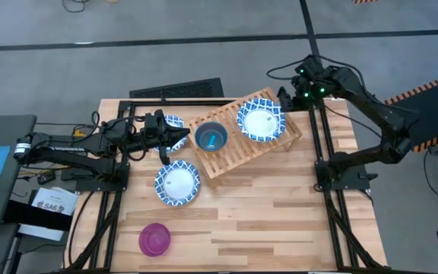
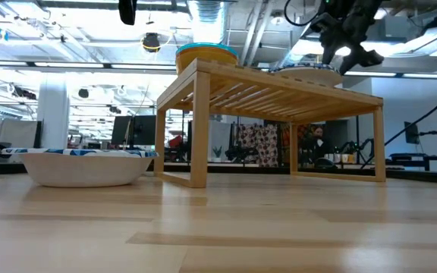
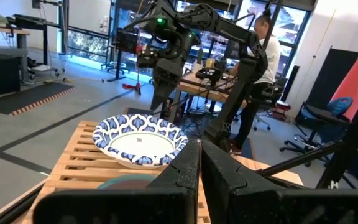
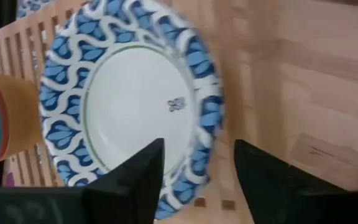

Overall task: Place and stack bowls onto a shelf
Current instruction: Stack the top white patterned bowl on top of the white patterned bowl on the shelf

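Note:
The slatted wooden shelf [image 1: 238, 148] stands aslant on the table's far middle. On it rest a blue-rimmed white bowl [image 1: 261, 122] and a stack of small bowls [image 1: 211, 138], teal on top with orange and yellow showing [image 2: 207, 54]. My right gripper [image 1: 286, 99] is open just above that bowl's far right rim [image 4: 201, 158], a finger on either side, apart from it. My left gripper [image 1: 179, 137] is shut, level, beside the shelf's left end, pointing at the stack [image 3: 126, 182]. A second patterned bowl [image 1: 172, 123] lies partly under the left arm. A third [image 1: 178, 183] and a purple bowl [image 1: 154, 239] sit on the table.
Cables and a black grille [image 1: 177, 90] lie at the table's far left edge. The arms' frames [image 1: 333, 179] stand along both sides. Bare tabletop [image 1: 272, 221] spreads over the near right. A person [image 3: 266, 37] stands in the room beyond the table.

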